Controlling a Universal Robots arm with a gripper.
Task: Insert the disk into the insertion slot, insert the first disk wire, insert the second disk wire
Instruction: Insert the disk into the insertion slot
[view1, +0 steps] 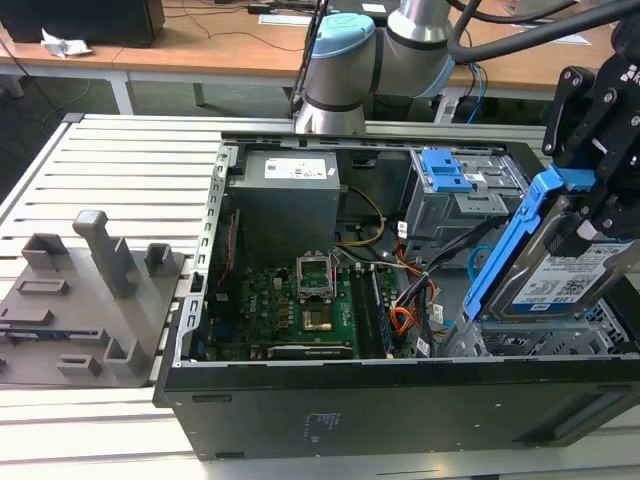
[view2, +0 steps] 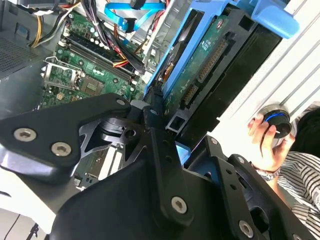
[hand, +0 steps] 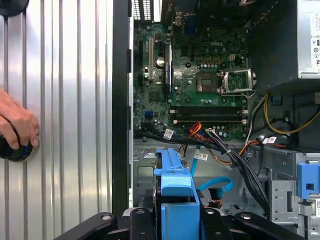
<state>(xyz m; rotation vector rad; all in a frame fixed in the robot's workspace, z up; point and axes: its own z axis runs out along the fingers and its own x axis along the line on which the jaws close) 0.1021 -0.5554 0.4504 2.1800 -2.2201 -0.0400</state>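
Observation:
My gripper (view1: 588, 222) is shut on the disk (view1: 572, 277), a silver drive with a white-and-blue label in a bright blue frame (view1: 508, 255). The disk hangs tilted over the insertion slot (view1: 560, 342), the low perforated grey cage at the exterior view's right, with its lower edge at the cage top. In the second wrist view the disk's green underside (view2: 201, 64) shows between the black fingers (view2: 156, 131). The first disk wire (view1: 404, 321), a red-orange bundle, and the second disk wire (view1: 481, 256), a light blue cable, lie loose inside the case beside the cage. Both wires also show: first disk wire (hand: 193, 129), second disk wire (hand: 216, 185).
The open computer case (view1: 300, 400) lies on a slatted metal table (view1: 130, 170). A taller grey cage with blue latches (view1: 447, 178) stands behind the slot. Motherboard (view1: 300, 300) and power supply (view1: 285, 190) fill the rest. A person's hand (hand: 15, 125) rests on a round knob beside the case.

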